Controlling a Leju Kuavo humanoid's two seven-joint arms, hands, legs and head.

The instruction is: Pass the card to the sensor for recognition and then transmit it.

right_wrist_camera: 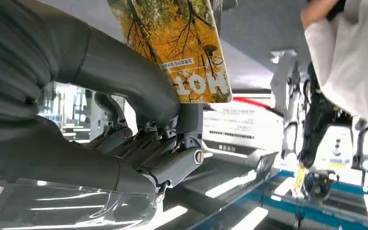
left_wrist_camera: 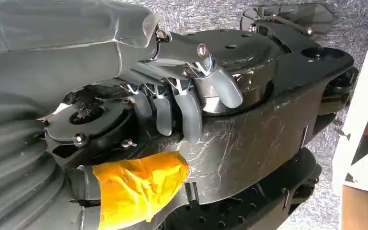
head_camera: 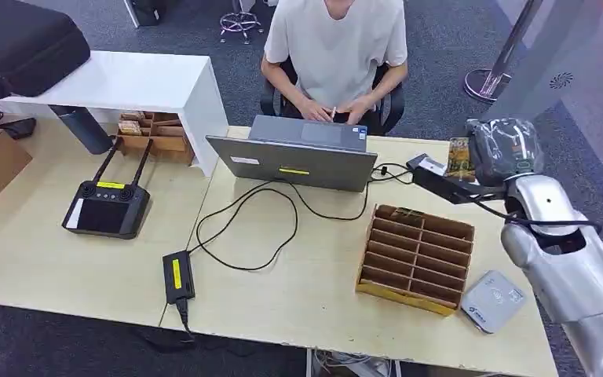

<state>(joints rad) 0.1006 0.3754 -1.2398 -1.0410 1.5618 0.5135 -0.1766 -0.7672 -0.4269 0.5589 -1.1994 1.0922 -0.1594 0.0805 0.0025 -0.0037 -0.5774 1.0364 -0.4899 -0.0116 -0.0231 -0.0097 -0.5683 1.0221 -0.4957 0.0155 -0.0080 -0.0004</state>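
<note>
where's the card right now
The card is held in the right robot hand, pinched under its thumb in the right wrist view. In the head view it sits raised at the table's far right, beyond the wooden slotted rack.

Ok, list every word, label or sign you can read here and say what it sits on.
"HOT": on the card held in the right hand, shown upside down.
Small print line above it on the card: too small to read.
Yellow labels on the laptop, controller, power adapter and black case: unreadable.
Markings on the grey sensor: blurred.
</note>
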